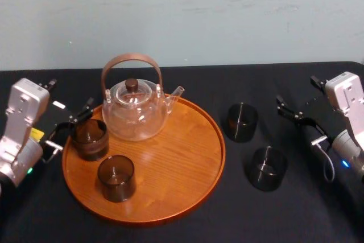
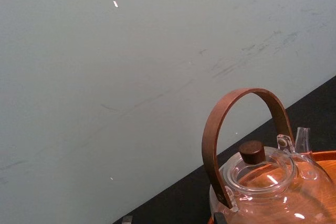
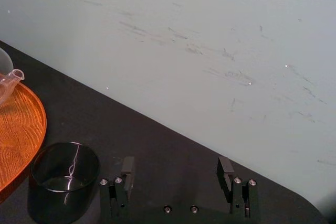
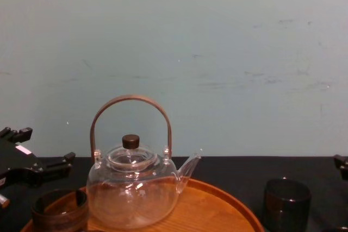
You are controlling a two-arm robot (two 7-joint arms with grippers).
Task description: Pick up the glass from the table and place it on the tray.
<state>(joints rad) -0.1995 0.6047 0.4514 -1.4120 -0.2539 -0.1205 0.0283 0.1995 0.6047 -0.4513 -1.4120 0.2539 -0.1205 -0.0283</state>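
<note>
Gaping wide and empty, the left claw (image 1: 71, 129) hangs just beside a dark glass (image 1: 89, 139) standing at the left edge of the tray (image 1: 176, 152) near the teapot (image 1: 135, 115); the right claw (image 3: 178, 174), also open, idles over the worktop (image 1: 318, 220) by another glass (image 1: 242, 122)

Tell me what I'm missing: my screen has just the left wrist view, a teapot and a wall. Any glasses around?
Observer: Yes. A rear glass and a front glass stand on the tray.
Operator: Any on the table?
Observer: Two, right of the tray: a far table glass and a near table glass.
Operator: Is the robot holding one?
Observer: No. The left tool is open by the rear glass; the right tool is open, empty.
</note>
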